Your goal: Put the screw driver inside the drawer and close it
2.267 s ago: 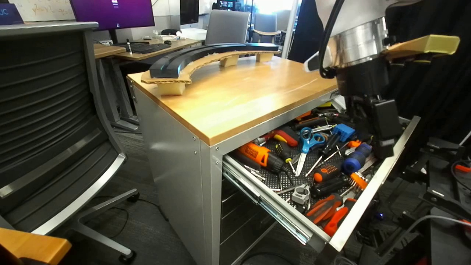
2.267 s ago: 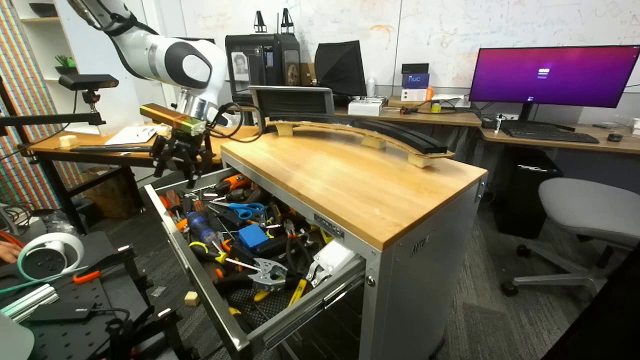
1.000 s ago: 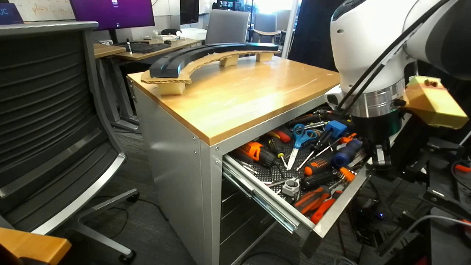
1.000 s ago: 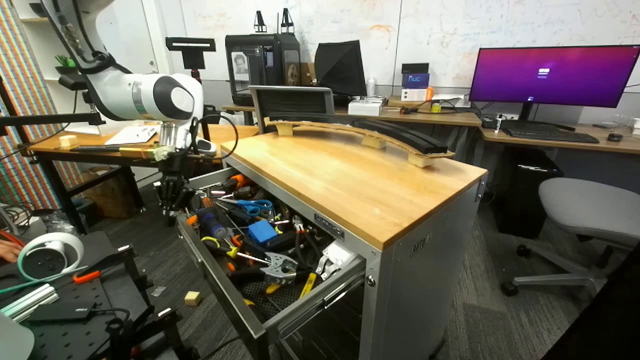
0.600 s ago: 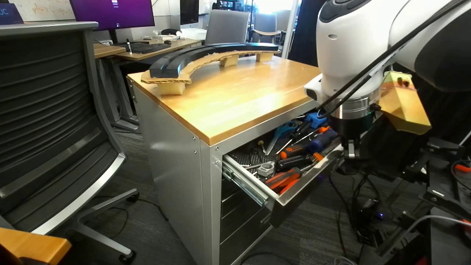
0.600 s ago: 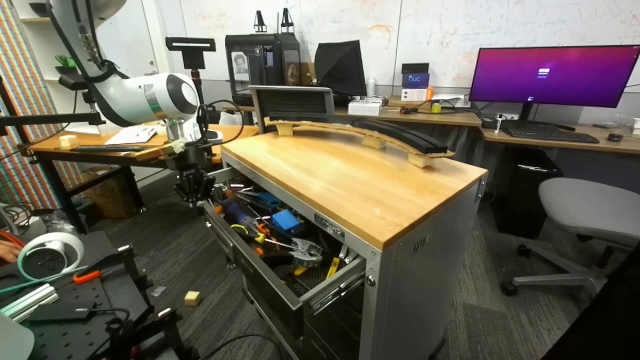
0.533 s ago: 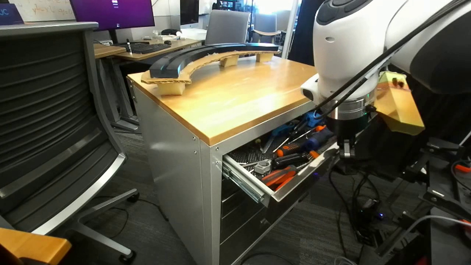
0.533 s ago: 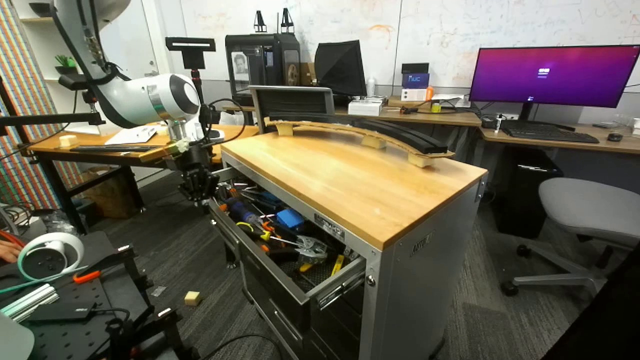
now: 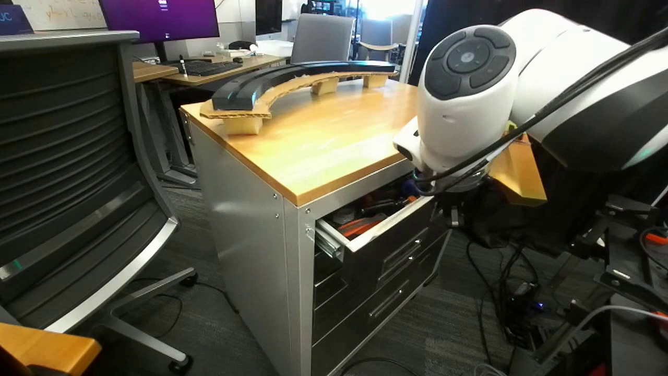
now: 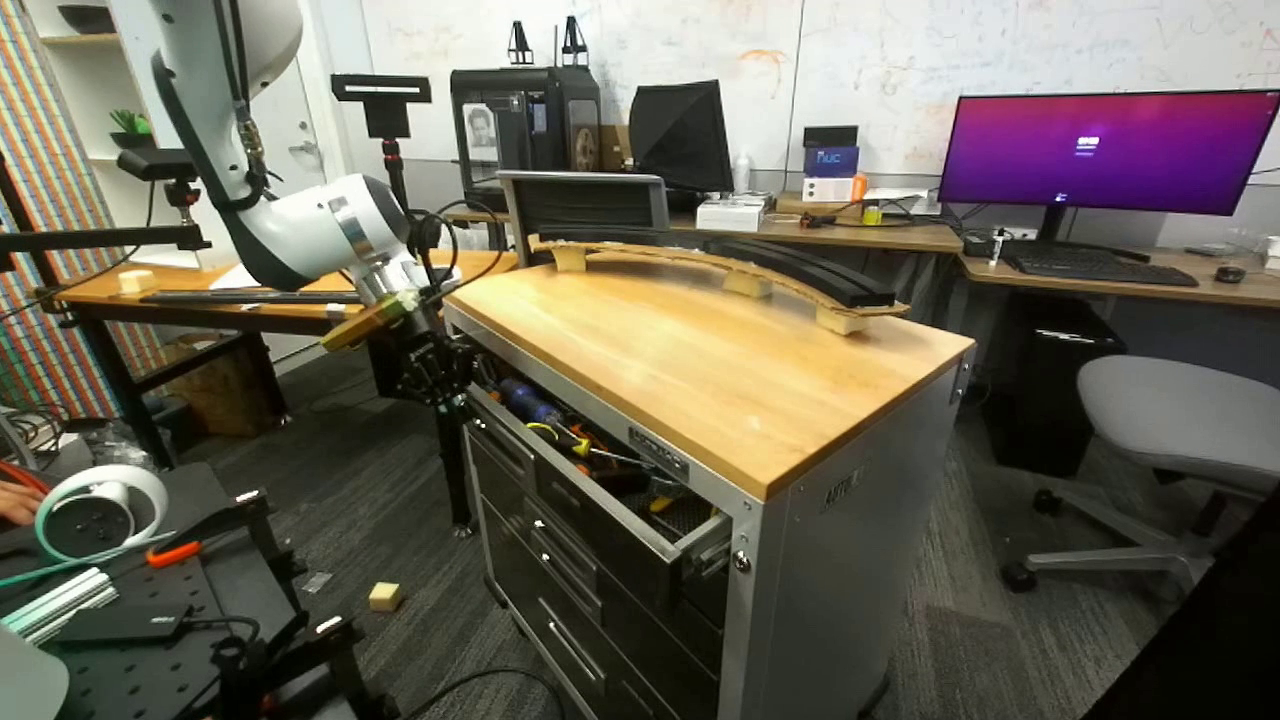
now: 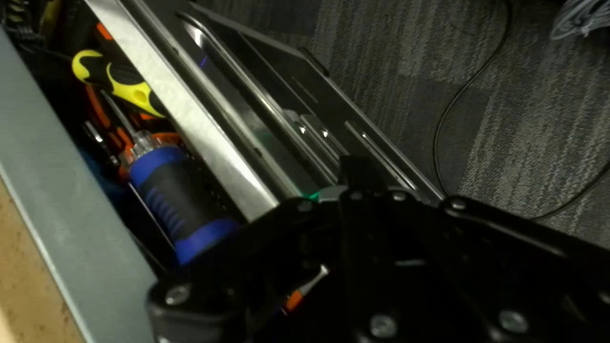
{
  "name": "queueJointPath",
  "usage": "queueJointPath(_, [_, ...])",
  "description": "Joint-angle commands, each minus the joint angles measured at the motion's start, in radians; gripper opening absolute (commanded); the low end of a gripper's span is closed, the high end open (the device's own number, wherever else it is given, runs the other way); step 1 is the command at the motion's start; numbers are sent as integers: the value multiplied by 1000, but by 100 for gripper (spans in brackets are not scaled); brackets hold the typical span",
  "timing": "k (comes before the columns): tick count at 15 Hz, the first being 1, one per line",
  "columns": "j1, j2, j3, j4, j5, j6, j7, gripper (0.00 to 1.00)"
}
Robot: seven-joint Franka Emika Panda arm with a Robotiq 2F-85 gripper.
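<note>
Left to do: push the drawer (image 10: 585,500), partly out in both exterior views, fully home. At its front with the tool (image 11: 357,185) closed up, gripping nothing visible. Can pick out a blue-and-black screw driver; already inside.

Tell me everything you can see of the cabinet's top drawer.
The drawer looks metal: wide, shallow, with a silvery rim, dark front and slide rails along its sides. It sits partly open and looks level, beneath the wooden top. Jumbled tools lie inside. The gripper is at its front edge, probably touching it.
</note>
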Motion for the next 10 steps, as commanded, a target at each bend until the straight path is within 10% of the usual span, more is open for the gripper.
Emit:
queueJointPath(1, [29, 78, -16, 108, -154, -18, 54, 4])
queueJointPath(10, [12, 112, 8, 172, -373, -34, 163, 3])
